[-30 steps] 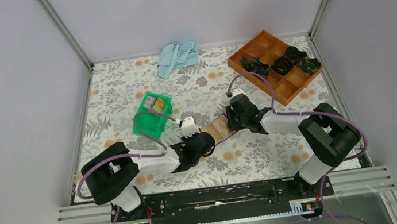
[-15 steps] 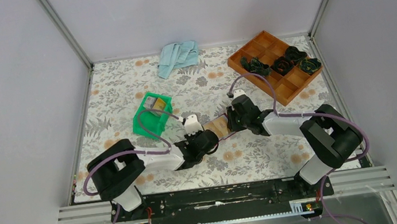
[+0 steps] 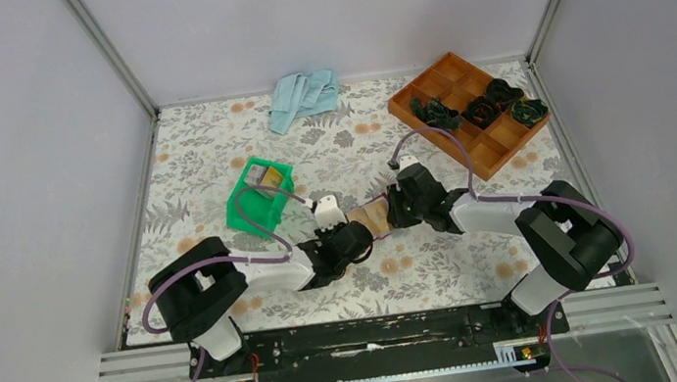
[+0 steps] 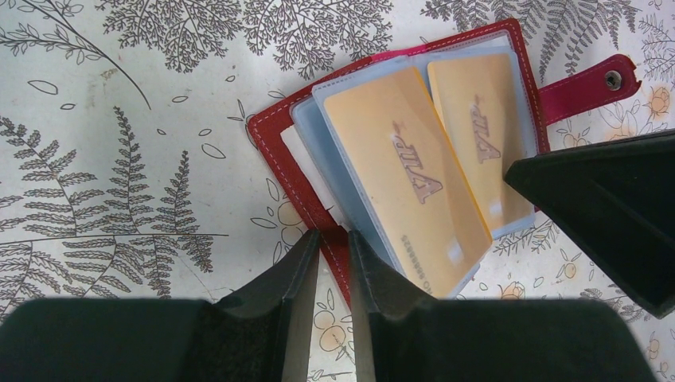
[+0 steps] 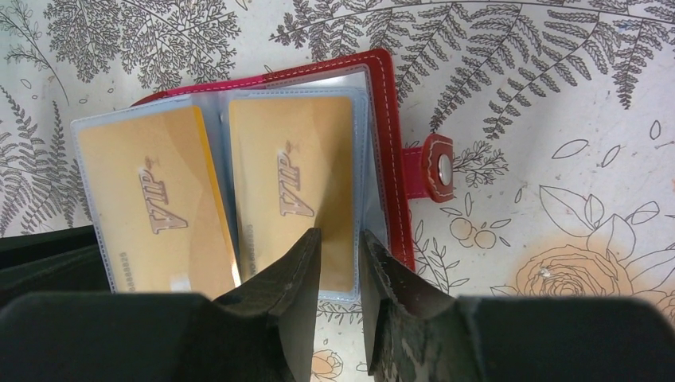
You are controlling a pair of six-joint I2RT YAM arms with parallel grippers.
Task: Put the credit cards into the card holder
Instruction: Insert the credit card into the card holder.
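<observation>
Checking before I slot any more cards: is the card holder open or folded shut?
Open. The card holder is spread, its clear sleeves show two gold cards, and its snap tab is unfastened.

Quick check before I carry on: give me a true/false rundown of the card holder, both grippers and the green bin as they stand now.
1. The card holder lies open. True.
2. Two gold cards sit inside it. True.
3. The left gripper hangs open, clear of the holder. False: its fingers pinch the holder's red edge.
4. The snap tab is fastened. False: it sticks out free at the side.
5. The right gripper is closed on the holder's tab-side half. True.
6. The green bin is empty. False: a small yellowish item lies in it.
</observation>
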